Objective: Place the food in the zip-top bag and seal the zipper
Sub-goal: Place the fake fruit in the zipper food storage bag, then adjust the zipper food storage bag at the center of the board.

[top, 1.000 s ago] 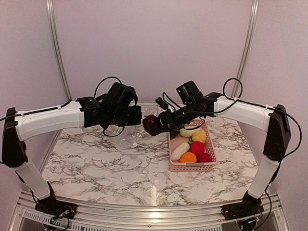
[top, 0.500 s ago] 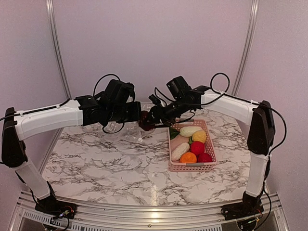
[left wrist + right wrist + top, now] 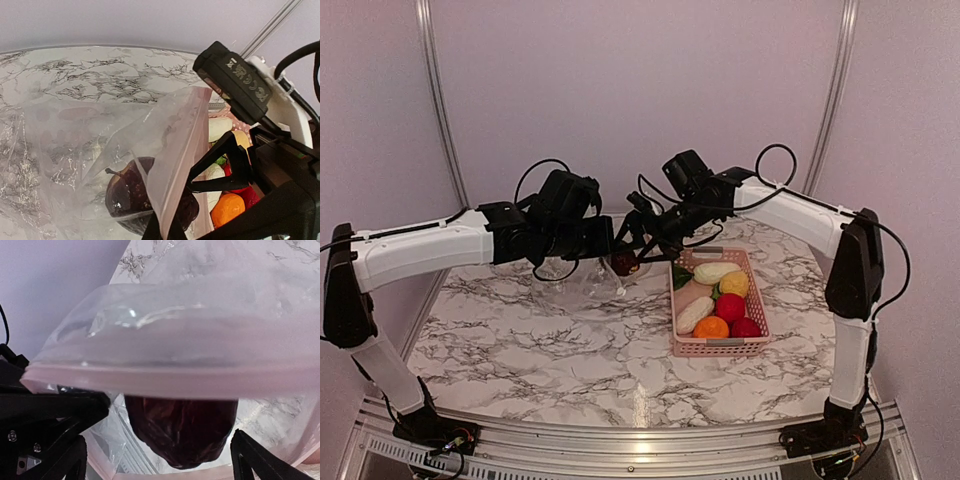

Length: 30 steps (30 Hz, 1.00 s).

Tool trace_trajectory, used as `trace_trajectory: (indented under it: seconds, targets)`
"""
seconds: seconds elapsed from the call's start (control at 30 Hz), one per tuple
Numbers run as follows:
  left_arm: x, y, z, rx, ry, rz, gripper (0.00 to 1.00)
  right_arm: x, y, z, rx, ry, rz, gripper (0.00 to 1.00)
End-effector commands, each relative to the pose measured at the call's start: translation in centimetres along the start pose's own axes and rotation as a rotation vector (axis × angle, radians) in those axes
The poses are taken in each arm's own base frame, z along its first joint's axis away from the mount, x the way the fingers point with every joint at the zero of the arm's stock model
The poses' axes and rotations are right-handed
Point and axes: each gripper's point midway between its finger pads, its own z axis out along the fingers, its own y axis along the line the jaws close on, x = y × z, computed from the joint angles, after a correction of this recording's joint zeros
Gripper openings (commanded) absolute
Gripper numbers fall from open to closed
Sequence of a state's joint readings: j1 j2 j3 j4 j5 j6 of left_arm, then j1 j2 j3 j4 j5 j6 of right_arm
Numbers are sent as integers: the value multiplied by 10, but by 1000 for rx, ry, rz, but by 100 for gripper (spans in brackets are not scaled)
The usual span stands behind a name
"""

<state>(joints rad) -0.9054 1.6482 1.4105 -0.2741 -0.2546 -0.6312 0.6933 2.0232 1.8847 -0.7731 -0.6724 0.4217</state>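
My left gripper (image 3: 592,240) (image 3: 162,227) is shut on the mouth edge of the clear zip-top bag (image 3: 582,275) (image 3: 65,150) and holds it up above the table. The zipper (image 3: 165,382) (image 3: 181,145) crosses the right wrist view as a pale strip. A dark food piece (image 3: 623,262) (image 3: 125,192) (image 3: 182,432) sits inside the bag mouth. My right gripper (image 3: 632,243) (image 3: 159,440) is open around it, its fingers (image 3: 252,460) spread to either side. More food lies in the pink basket (image 3: 720,348): a red ball (image 3: 730,306), an orange ball (image 3: 711,327) and a white oblong piece (image 3: 695,315).
The basket stands right of the table's middle, just below my right arm. Both arms meet over the back middle of the marble table (image 3: 540,340). Metal wall posts (image 3: 438,110) rise at the back left and back right.
My right gripper has carried the dark piece left into the bag mouth and spread its fingers; the piece now sits lower, inside the bag. The left gripper has kept its hold.
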Motion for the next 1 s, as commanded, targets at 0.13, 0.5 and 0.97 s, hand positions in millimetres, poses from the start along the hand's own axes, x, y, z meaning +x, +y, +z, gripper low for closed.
trace_trajectory:
  seconds: [0.13,0.5,0.97]
  targets:
    - [-3,15,-4,-32,-10,-45,0,4,24,-48,34,-49,-29,94]
    - [0,20,-5,-33,-3,-55,0,18,-34,-33,232,-50,19,77]
    - [-17,46,-25,-196,-51,48,0,4,-45,-54,398,-98,29,0]
